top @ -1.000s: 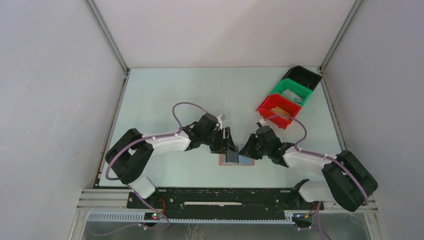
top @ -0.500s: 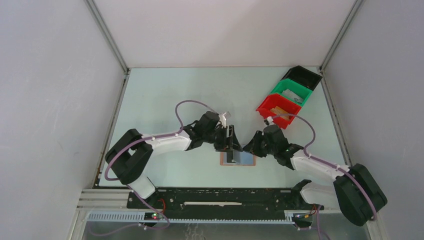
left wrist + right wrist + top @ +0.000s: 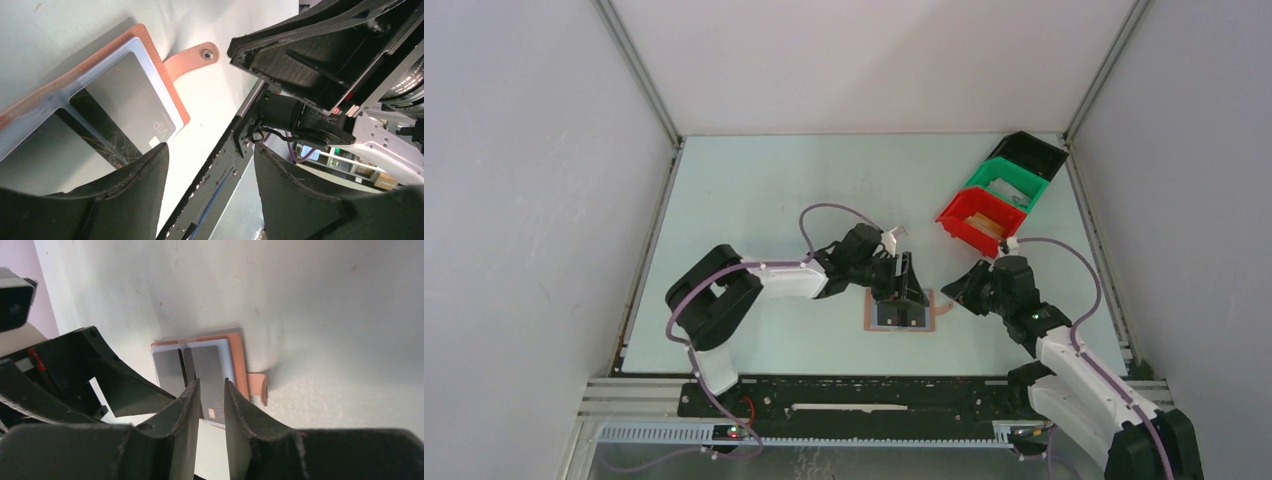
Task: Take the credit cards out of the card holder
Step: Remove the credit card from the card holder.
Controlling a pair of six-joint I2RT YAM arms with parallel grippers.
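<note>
The brown card holder lies open and flat on the table, its strap tab pointing right. Its pale pockets hold credit cards: a grey card marked VIP and a black one beside it. In the right wrist view the cards show as grey panels in the card holder. My left gripper hovers over the holder, open, nothing between its fingers. My right gripper sits just right of the strap, jaws narrowly open and empty.
At the back right stand a red bin, a green bin and a black bin in a diagonal row. The black base rail runs along the near table edge. White walls close in the left, back and right sides.
My left gripper has moved right, over the card holder. My right arm has drawn back to the right, away from the holder. The holder now lies flat and open.
</note>
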